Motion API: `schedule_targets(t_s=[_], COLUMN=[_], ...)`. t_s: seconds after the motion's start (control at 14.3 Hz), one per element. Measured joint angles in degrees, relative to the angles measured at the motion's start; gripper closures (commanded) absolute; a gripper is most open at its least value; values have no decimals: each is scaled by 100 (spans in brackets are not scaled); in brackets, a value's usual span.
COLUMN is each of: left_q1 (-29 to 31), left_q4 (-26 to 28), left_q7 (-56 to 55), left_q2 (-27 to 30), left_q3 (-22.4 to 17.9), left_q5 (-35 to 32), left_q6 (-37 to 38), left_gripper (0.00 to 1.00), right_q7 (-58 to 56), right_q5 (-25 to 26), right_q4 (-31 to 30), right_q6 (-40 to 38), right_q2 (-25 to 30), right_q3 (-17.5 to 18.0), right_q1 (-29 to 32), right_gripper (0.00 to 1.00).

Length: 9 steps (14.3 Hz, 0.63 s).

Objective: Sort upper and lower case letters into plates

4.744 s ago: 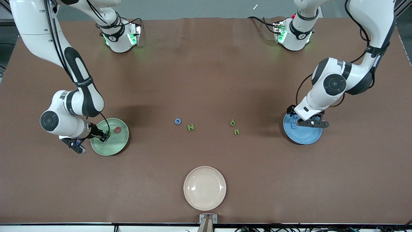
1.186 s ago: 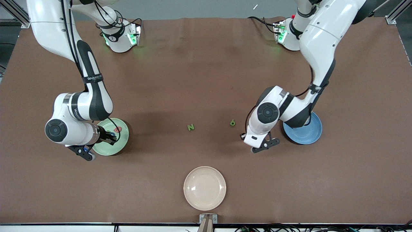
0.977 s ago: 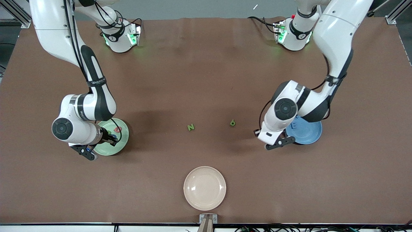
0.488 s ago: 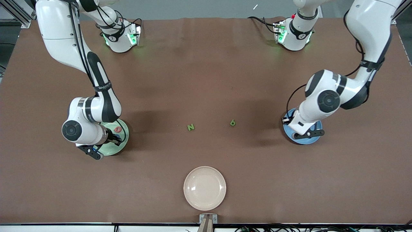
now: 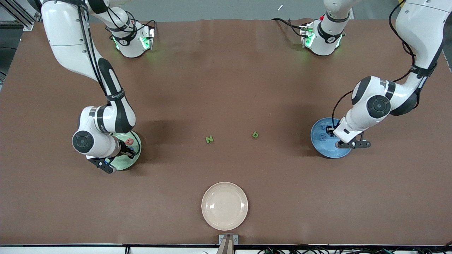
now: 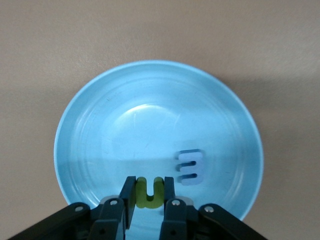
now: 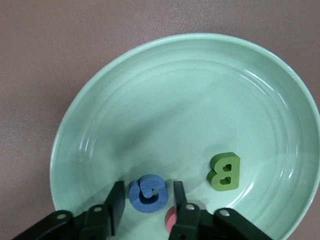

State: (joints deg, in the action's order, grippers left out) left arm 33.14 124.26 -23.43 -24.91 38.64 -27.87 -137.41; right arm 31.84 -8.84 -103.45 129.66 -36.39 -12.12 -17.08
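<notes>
Two robot arms sort foam letters into plates on a brown table.

The right gripper [image 7: 146,212], fingers parted, straddles the blue G [image 7: 147,193] in the mint plate [image 5: 135,158] beside the green B [image 7: 224,171]. The green N [image 5: 209,139] and 9-like letter [image 5: 255,134] lie mid-table, the cream plate [image 5: 224,206] by the near edge. The left gripper [image 6: 148,200], arrived within the last second, pinches the green u [image 6: 149,192] over the blue plate [image 6: 100,130].

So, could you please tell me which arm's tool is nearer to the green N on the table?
Right. The right tool is over the mint green plate; the left tool is over the blue plate, farther from the green N.
</notes>
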Motion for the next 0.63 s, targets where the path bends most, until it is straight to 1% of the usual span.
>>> schedule_targets(t_s=[0.14,0.35,0.49,0.63], left_q1=[56,219,318,352], left_q4=[102,219,285,334], left_q7=[0,0,0,0], left_q2=[-72,-188,-239,-248], left_q3=[0,0,0,0], left_q5=[-184,-428,-533,-567], left_q6=[-90,-111,-138,-152], left_gripper=[92,92,91,91], right_q7=[1,240,790,1865], right_q5=[-1,-70,-259,-332], right_q4=[119,675,877,899], right_q6=[-297,-1415,-1732,-1705], right_q2=[49,247,407,489], right_q3=[-2,26,182,278], right_q1=[0,-10,-128,-575], right_gripper=[0,0,0,0])
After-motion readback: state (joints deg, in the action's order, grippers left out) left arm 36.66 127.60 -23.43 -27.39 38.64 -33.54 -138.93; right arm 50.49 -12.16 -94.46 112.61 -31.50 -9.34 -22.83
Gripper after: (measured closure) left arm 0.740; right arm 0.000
